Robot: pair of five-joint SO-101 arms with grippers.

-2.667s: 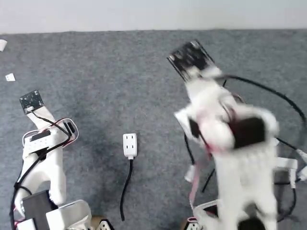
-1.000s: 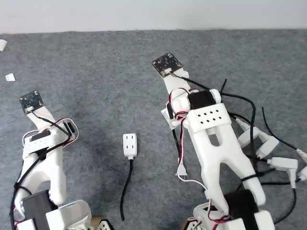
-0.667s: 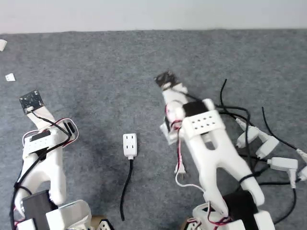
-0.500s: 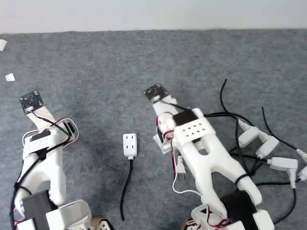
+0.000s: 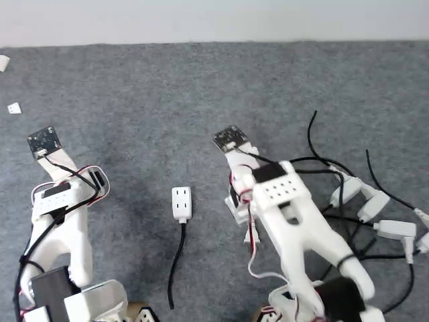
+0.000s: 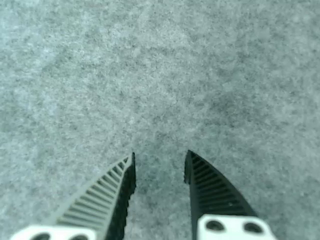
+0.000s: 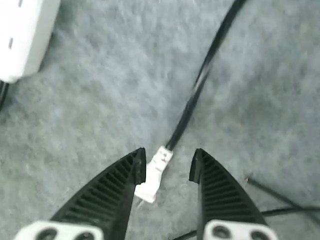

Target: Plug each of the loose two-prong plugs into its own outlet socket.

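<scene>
Jaws of the left pincer [image 6: 160, 155] stand narrowly apart, holding nothing, above the grey tabletop [image 6: 160, 60] at the left. A white outlet block [image 5: 181, 202] lies mid-scene, its black cord [image 5: 175, 265] trailing toward the near edge. Just right of it the right pincer [image 7: 170, 151] is parted over a small white plug [image 7: 155, 172] on a black lead [image 7: 200, 85], the plug lying between the jaws, close by one; more plugs [image 5: 395, 231] lie tangled at the right edge.

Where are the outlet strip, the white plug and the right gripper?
outlet strip [image 5: 181, 202], high view, middle of its body.
white plug [image 7: 154, 176], right wrist view, its body.
right gripper [image 7: 169, 154], right wrist view, between its fingertips.
</scene>
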